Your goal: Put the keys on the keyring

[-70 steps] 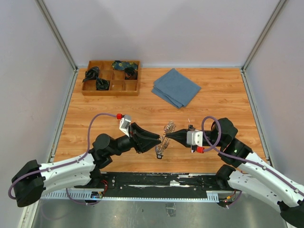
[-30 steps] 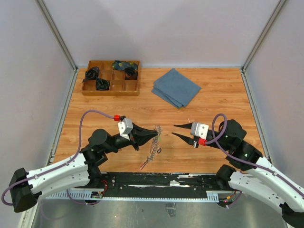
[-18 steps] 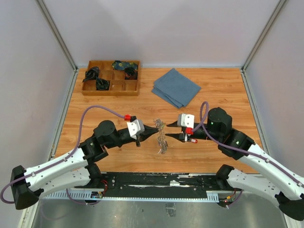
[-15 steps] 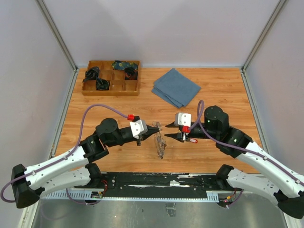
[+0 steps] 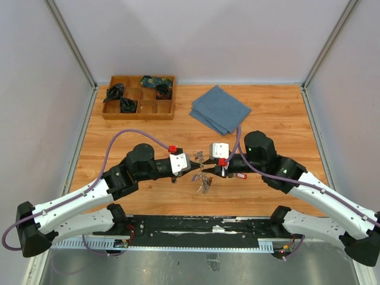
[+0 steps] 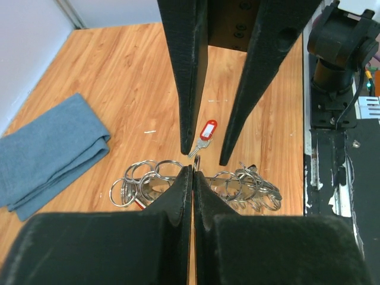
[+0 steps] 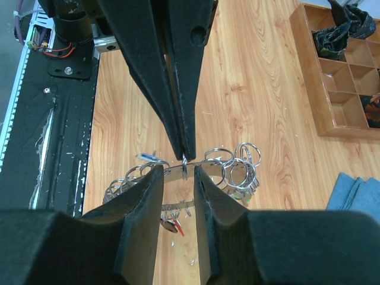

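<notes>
The two arms reach from the near edge of the table [image 5: 285, 124] toward each other and meet over its near middle. The left hand [image 6: 193, 173] is closed completely. Its two fingertips are pressed together on the thin metal band of the keyring [image 6: 254, 191], so this hand carries the ring. The keyring is a bunch of many silver rings and keys. It spreads to both sides of the pinching tips and hangs down from them above the wood. I cannot tell if its lower end touches the table.

The right hand [image 7: 178, 171] points straight at the left one, tip against tip. Its fingers [image 7: 148, 196] stand a little apart, a narrow opening, one on each side of the closed left tips. The band of the ring crosses just in front of the gap. The pictures show nothing gripped between these fingers.

A little farther, under the right arm, one key with a red tag [image 6: 208, 129] lies flat on the table, apart from the bunch.

Well beyond the hands, a folded blue cloth [image 5: 221, 110] lies on the far half of the table. At the far left stands a wooden tray [image 5: 138, 116] with compartments, and some of them hold dark bundles [image 5: 120, 98].
</notes>
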Tool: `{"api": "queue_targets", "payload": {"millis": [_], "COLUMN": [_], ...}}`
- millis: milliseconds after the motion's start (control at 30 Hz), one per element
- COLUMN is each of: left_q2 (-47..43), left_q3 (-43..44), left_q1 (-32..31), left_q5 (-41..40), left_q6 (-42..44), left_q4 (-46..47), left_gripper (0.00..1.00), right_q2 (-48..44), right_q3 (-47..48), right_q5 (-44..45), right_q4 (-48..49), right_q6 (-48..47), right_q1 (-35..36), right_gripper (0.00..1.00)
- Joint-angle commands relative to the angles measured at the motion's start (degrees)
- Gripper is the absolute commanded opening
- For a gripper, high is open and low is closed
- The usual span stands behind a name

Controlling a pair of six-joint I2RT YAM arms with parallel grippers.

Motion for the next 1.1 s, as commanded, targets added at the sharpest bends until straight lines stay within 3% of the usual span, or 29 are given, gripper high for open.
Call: {"api": "queue_targets", "payload": {"millis": [0,400,567,700,767,1067], "left_q2": [0.2,-0.3,-2.3,-6.5,-8.8,-14.1], "left_q3": [3.2,3.6,3.2,0.6,-1.0,-8.7], "left_q1": [0.2,0.2,0.2,0.2,0.2,0.3], "left_q5": [2.1,2.4,2.3,1.3,0.8,-1.3], "left_q6": [1.5,2.3,0.6,-3.5,-5.6,-15.3], "left_q4": [1.5,0.4,2.4,8.3,11.0,19.9], "left_gripper": [0.01,0.01,0.02,0.25,0.31,0.3], "right_q2": [0.9,2.3,1.6,-1.9,-3.4,-7.9], "right_q3": [2.4,2.9,3.0,-0.3,-2.1,-8.2], "right_q5": [-0.2,2.0,2.6,2.2,1.3,1.2], "right_q4": [0.4,-0.9,-0.1,7.2,11.5,27.4], "right_q6": [-1.4,-2.0,-1.3,1.4,4.6,15.5], "right_q1": [1.4,2.5,2.7,2.7,2.7,2.7], "right_gripper": [0.26,0.01,0.0,0.0,0.0,0.0]}}
